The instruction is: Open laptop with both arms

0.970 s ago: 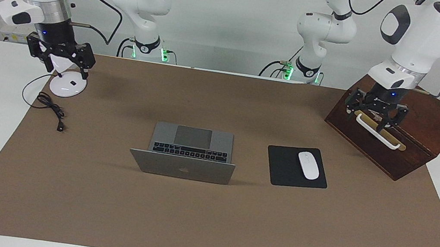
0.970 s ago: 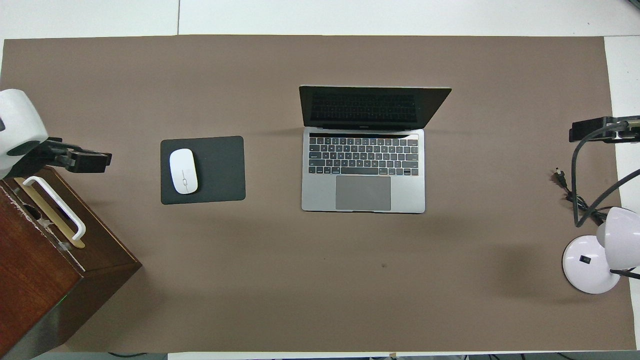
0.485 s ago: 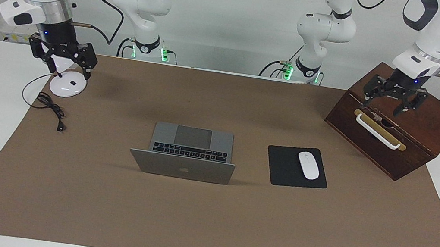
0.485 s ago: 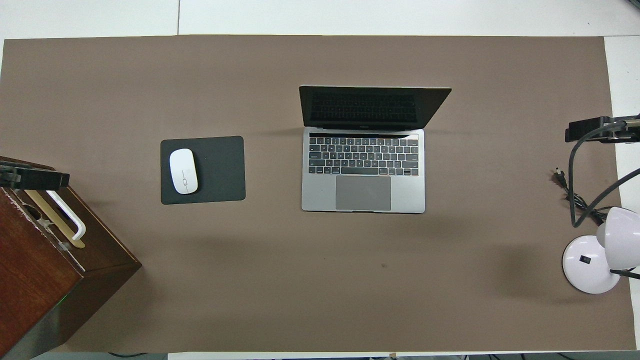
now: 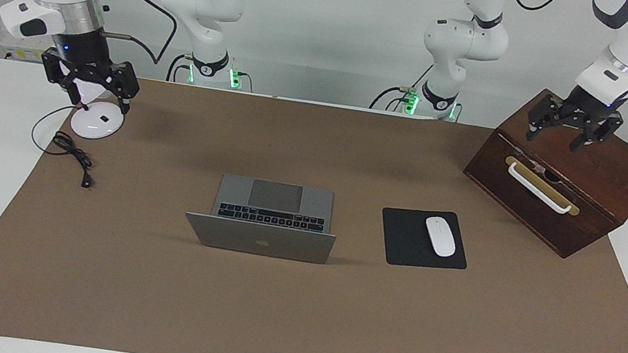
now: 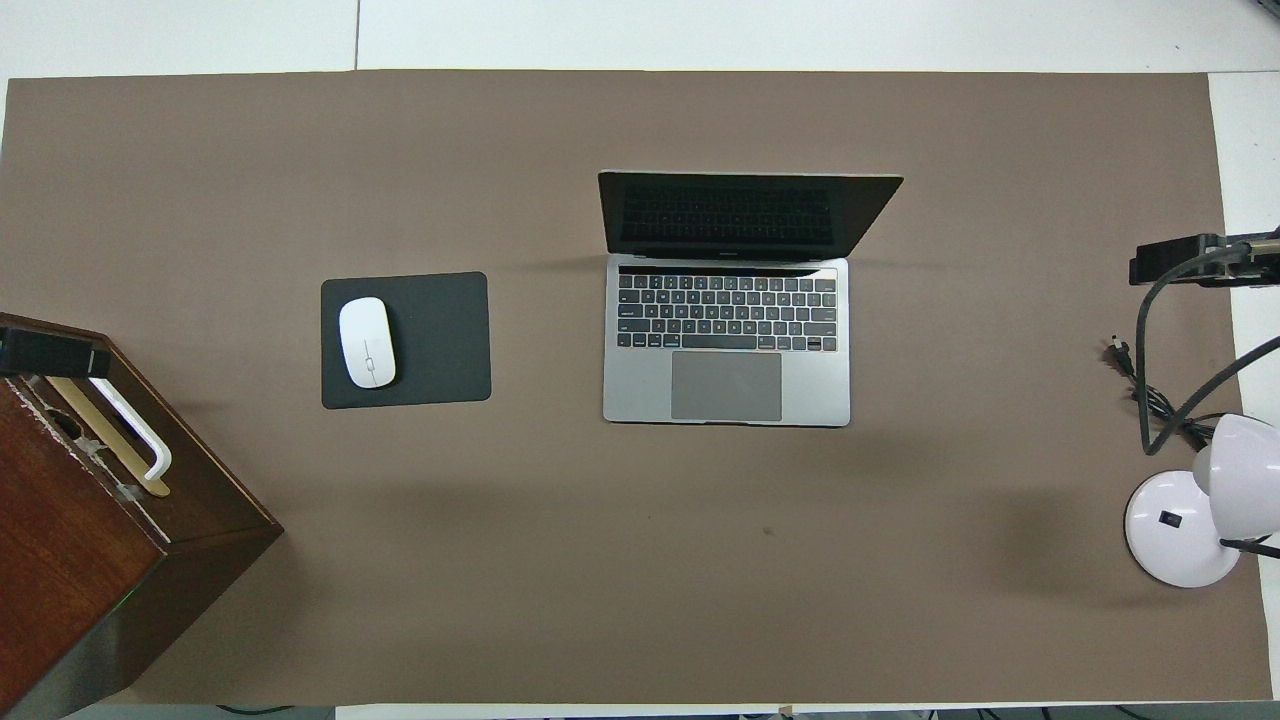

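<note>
So the laptop (image 5: 262, 218) is basically already open: lid up at a steep angle, black keys and the big grey trackpad showing, screen dark. I'd call the job done or very nearly; if anything's left it's just tipping the lid a touch further. It sits flat mid-mat, and neither arm is anywhere near it.

Going outward from the robots, with the laptop as the anchor: the right gripper (image 5: 92, 85) hangs out past the white lamp base (image 5: 96, 123), well off toward the right arm's end from the laptop, fingers spread, holding nothing. The left gripper (image 5: 574, 125) is over the dark wooden box (image 5: 599, 182), toward the left arm's end from the laptop, fingers apart and empty too.

Textures: laptop is thin matte silver-grey metal, hard edges. Just beside it, a flat black mouse pad (image 5: 404, 240) with a glossy rounded white mouse (image 5: 440, 236) on it. Everything rests on a dull brown mat (image 5: 292, 323)
</note>
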You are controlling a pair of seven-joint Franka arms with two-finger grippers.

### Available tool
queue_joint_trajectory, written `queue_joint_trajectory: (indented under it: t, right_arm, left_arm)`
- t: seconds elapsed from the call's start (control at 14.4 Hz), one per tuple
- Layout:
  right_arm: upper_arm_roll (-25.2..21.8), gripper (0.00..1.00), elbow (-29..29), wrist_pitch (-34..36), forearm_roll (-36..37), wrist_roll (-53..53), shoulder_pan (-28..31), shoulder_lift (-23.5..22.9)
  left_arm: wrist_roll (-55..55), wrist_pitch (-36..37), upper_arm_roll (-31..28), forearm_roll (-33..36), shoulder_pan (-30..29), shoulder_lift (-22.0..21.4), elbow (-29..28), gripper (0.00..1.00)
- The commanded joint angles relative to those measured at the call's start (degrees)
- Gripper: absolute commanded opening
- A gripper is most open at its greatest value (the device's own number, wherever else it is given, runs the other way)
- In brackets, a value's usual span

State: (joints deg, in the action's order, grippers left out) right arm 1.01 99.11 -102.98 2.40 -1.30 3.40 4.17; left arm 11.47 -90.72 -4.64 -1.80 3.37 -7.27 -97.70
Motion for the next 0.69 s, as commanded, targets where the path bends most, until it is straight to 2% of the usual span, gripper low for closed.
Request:
queue_joint_trajectory:
  t: [0.0, 0.62]
  right_arm:
    - [0.3, 1.0, 2.57, -0.65, -1.34, 1.04, 0.74, 1.8]
    - [0.3, 1.0, 2.67, -0.91, -1.34, 0.95, 0.56, 1.89]
  left_arm:
    - [-0.57, 2.57, 0.42, 0.57, -0.73, 3.31, 3.49, 1.0]
    - [-5.76, -1.02, 0.6, 1.01, -0.74, 4.46, 2.96, 1.0]
